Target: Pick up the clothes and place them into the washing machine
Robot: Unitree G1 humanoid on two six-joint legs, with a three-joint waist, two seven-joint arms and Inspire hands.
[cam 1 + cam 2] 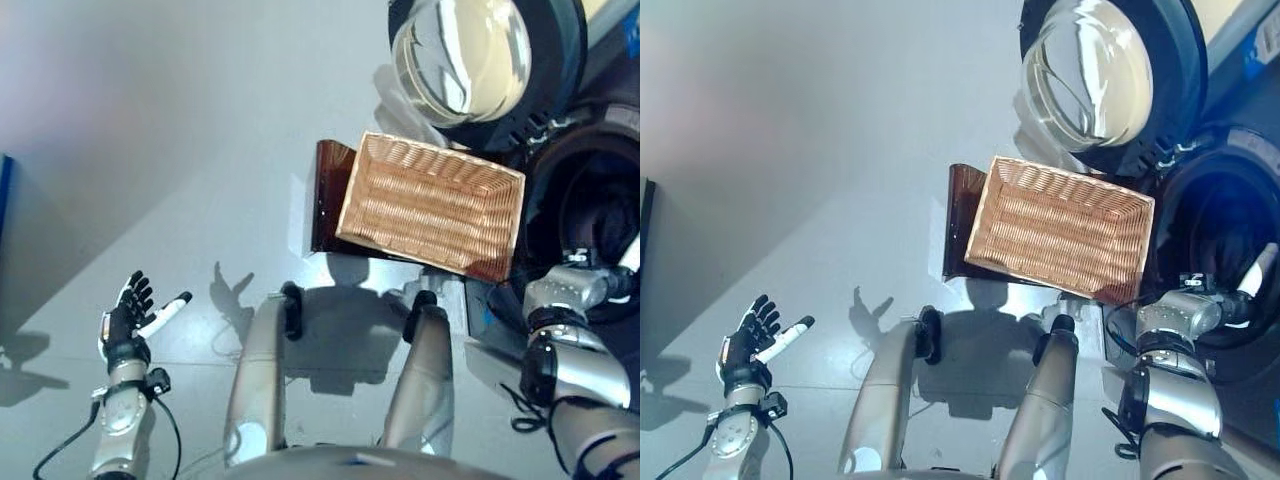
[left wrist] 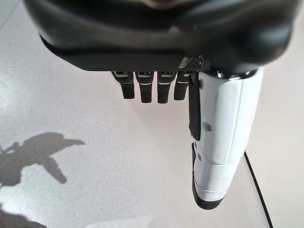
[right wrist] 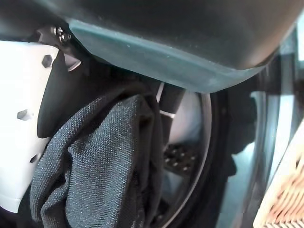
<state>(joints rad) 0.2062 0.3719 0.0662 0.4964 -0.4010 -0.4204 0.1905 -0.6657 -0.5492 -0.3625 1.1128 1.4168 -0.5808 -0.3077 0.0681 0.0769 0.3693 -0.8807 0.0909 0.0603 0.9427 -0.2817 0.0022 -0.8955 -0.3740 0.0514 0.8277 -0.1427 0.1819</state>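
Note:
A dark grey knitted cloth (image 3: 95,166) hangs bunched in my right hand (image 1: 1252,280), pinched between the white-covered thumb (image 3: 19,118) and the fingers (image 3: 168,102). That hand is at the mouth of the washing machine's dark drum (image 1: 1230,220), whose perforated metal wall (image 3: 183,156) shows just past the cloth. The wicker basket (image 1: 432,205) left of the drum holds no clothes that I can see. My left hand (image 1: 128,315) hovers over the floor at the lower left, fingers (image 2: 142,90) straight and spread, holding nothing.
The machine's round glass door (image 1: 1090,70) stands swung open above the basket. The basket rests tilted on a dark brown stand (image 1: 328,195). Grey floor (image 1: 150,150) spreads to the left, and a dark panel edge (image 1: 4,190) shows at the far left.

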